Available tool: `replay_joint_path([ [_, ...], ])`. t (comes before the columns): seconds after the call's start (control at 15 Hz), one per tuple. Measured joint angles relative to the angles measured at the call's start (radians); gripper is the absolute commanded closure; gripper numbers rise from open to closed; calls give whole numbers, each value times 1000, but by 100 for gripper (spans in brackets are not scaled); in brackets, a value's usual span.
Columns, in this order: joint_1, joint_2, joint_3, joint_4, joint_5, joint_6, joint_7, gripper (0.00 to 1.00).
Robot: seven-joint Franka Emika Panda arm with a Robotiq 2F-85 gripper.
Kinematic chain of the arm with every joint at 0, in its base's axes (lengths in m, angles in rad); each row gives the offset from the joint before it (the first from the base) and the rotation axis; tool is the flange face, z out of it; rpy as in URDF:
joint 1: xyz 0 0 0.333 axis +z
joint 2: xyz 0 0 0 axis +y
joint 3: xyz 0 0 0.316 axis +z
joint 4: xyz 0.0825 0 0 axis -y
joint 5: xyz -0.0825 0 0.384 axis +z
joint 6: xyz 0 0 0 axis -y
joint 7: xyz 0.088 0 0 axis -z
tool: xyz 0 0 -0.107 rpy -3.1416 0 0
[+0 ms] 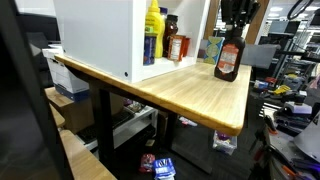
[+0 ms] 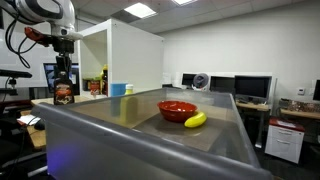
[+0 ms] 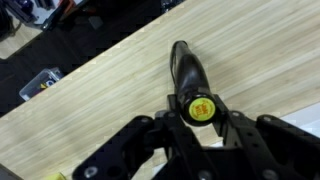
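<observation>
In the wrist view the gripper fills the lower middle of the frame. Its two fingers sit against the neck of a dark sauce bottle, just under the yellow cap, so I judge it is closed on the bottle. The bottle stands upright on the wooden table, at the upper right in an exterior view. Its base seems to touch the wood: the grasp is made, but no lift shows. Farther back, at the upper left, a white cabinet holds a yellow bottle. A red bowl and a banana lie close together.
</observation>
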Motion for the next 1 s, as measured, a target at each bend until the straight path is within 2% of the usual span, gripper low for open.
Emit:
replay_joint_path([
  [0.53,-1,11,22,-1,14,75,367,90],
  [1.0,-3,12,39,-1,11,96,700,90],
])
